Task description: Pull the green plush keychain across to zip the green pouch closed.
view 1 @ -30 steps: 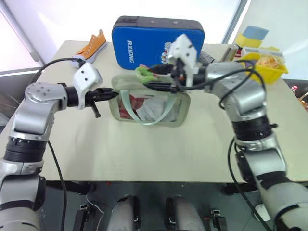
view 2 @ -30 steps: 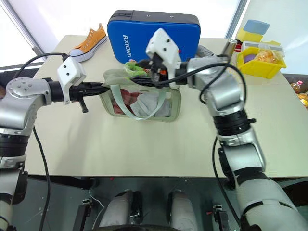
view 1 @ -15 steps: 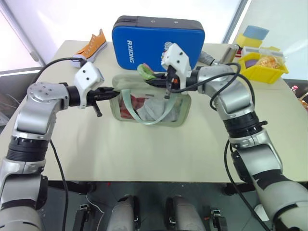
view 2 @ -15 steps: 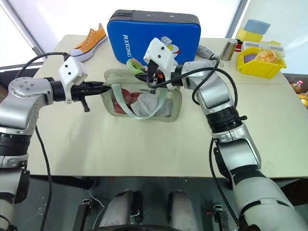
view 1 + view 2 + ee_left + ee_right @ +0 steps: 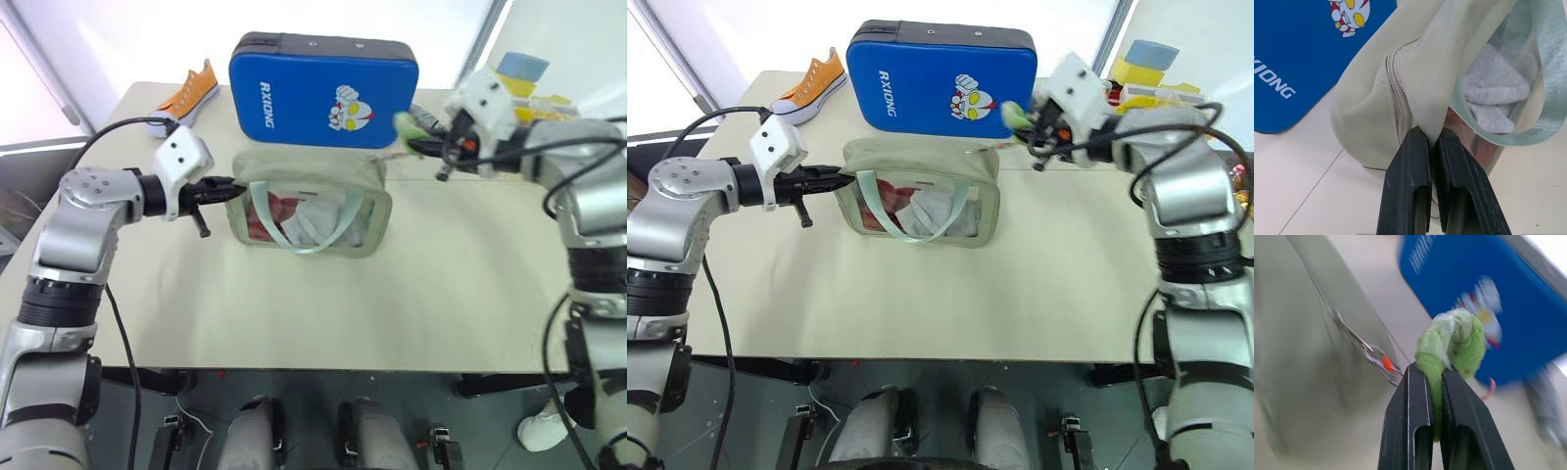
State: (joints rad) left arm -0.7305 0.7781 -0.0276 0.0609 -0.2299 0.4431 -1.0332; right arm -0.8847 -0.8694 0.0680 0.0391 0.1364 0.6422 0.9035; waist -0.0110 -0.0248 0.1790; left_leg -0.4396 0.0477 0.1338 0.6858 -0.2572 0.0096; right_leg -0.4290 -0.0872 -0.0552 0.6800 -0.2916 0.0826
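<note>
The green pouch (image 5: 312,211) lies mid-table, its clear window and mint loop handle facing me. My left gripper (image 5: 227,185) is shut on the fabric of its left end, seen close up in the left wrist view (image 5: 1431,136) beside the zipper teeth (image 5: 1399,103). My right gripper (image 5: 1029,134) is shut on the green plush keychain (image 5: 1455,340), held just past the pouch's right end and above the table. A thin metal chain (image 5: 1369,353) runs from the plush back to the pouch (image 5: 1293,357).
A blue padded case (image 5: 323,88) stands right behind the pouch. An orange shoe (image 5: 186,93) lies at the back left corner. Yellow and blue blocks (image 5: 514,73) sit at the back right, behind my right arm. Bare table (image 5: 294,304) stretches in front.
My right gripper shut on the plush keychain near the pouch's left top and swept it rightward past the pouch's right end. The left gripper kept its hold without moving.
</note>
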